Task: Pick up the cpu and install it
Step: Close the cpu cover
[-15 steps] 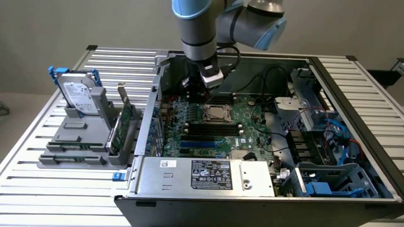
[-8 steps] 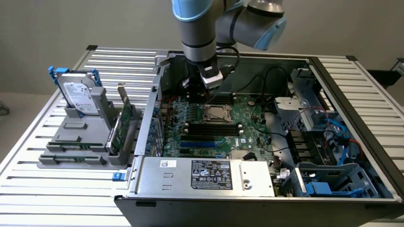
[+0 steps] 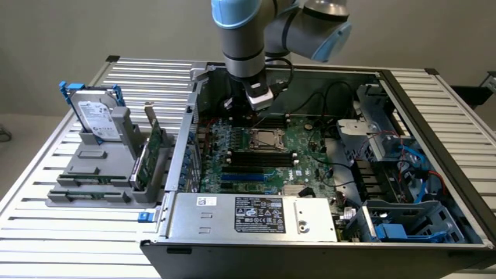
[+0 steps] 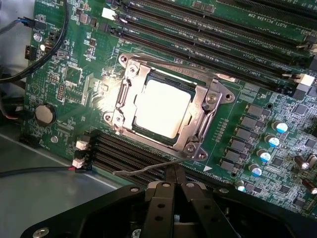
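The cpu (image 4: 161, 106) lies flat inside the dark socket, its shiny top glaring under the light, and the metal socket frame (image 4: 210, 99) surrounds it. In the exterior view the cpu (image 3: 266, 139) sits in the socket at the middle of the green motherboard (image 3: 302, 165). My gripper (image 4: 173, 173) hovers just off the socket's edge, over the black memory slots, with its fingers pressed together and nothing between them. A thin wire lever (image 4: 143, 170) of the socket runs out sideways right by the fingertips. Seen from outside, the gripper (image 3: 259, 104) hangs above the board, slightly behind the socket.
The open computer case (image 3: 232, 244) encloses the board, with a power supply (image 3: 256, 215) at the front and drive cages (image 3: 403, 226) on the exterior view's right. A grey rack holding a hard drive (image 3: 97, 119) stands on the exterior view's left. Black cables (image 4: 47, 54) lie near the board's corner.
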`<action>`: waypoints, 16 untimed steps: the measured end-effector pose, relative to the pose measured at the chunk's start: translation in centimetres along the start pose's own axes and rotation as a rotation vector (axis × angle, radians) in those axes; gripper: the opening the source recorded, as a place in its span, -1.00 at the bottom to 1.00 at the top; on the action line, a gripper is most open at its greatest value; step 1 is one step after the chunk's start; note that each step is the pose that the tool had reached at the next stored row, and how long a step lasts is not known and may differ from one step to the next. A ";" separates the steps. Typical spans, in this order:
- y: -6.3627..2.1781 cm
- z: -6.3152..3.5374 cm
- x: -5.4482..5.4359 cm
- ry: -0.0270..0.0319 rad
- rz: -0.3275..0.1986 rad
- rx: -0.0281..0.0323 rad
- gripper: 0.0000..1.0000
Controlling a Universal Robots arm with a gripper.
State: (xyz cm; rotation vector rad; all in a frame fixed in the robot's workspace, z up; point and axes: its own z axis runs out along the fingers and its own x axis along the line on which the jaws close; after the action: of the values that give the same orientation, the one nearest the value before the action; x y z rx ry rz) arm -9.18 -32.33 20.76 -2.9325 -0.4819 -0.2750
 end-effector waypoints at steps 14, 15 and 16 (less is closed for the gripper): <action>0.02 0.74 0.1 -0.0027 -0.001 -0.0075 -0.79; 0.00 0.76 0.1 -0.0030 -0.001 -0.0081 -0.79; -0.02 0.77 0.1 -0.0030 -0.001 -0.0085 -0.79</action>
State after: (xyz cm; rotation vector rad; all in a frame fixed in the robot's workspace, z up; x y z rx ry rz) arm -8.97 -32.14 20.03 -2.9414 -0.4844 -0.2735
